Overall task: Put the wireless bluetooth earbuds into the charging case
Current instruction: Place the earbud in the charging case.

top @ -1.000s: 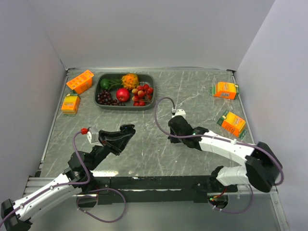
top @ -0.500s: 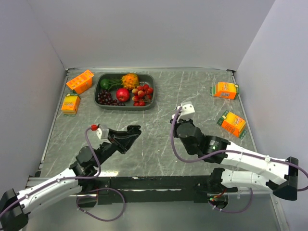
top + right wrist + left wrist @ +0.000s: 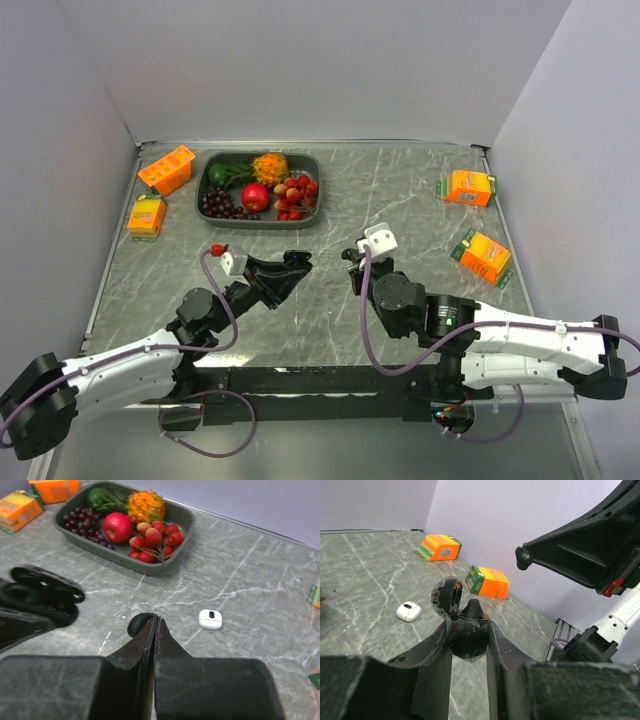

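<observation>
Left hand (image 3: pixel 468 632) clamps the open black charging case (image 3: pixel 45 594) above the middle of the counter (image 3: pixel 400 180). At its 3 o'clock, the right hand (image 3: pixel 156 622) is pinched narrow on what looks like a black earbud (image 3: pixel 136 625). Best approach: keep the case level and lower the bud straight into a well. The gap between the hands is open; a small white case (image 3: pixel 210 619) lies nearby, the fruit tray (image 3: pixel 260 226) is at 11 o'clock, and the walls are well apart.

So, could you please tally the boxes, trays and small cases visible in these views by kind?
Orange cardboard boxes: 4
Dark tray of fruit: 1
Small white closed case: 1
Small black open case: 1
Total: 7
</observation>
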{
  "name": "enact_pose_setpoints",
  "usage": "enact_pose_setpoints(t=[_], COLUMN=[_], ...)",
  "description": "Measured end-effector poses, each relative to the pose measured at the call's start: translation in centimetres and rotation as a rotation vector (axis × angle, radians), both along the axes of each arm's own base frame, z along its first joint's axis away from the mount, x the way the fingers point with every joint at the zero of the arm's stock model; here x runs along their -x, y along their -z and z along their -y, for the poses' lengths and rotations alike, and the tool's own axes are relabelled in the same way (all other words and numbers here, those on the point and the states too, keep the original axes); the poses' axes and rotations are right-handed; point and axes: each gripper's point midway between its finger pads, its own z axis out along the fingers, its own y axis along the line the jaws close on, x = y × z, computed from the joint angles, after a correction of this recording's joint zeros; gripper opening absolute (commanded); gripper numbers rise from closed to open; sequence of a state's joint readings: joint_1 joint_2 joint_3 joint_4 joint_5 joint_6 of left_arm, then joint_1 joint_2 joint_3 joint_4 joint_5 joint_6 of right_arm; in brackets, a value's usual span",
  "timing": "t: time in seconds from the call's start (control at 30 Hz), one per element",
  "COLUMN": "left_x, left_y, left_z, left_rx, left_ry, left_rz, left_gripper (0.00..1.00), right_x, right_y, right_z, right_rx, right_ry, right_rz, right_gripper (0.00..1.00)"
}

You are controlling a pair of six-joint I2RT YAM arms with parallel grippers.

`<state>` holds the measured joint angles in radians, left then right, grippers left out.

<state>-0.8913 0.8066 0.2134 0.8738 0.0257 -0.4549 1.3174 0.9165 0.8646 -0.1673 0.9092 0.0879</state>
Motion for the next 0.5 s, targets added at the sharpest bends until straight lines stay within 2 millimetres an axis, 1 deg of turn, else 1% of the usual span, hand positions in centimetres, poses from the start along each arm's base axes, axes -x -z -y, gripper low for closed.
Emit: enact_pose_setpoints(t=[0.2, 0.33, 0.5], left_x=[0.3, 0.4, 0.6], left_y=[0.5, -0.1, -0.9], left_z=[1.2, 2.1, 2.8], left_rx=[-0.010, -0.006, 0.009], left_ry=[0.056, 0.093, 0.121], left_rz=[0.009, 0.022, 0.038], left_gripper=[0.01, 0.01, 0.01], right_x=[0.8, 1.0, 1.2], right_y=[-0.1, 0.4, 1.1], right_z=[-1.7, -2.7, -3.6], right_rx=[-0.012, 0.008, 0.044], right_ry=[-0.051, -0.069, -0.085], right_rz=[0.007, 0.007, 0.012], right_gripper=[0.00, 0.00, 0.00])
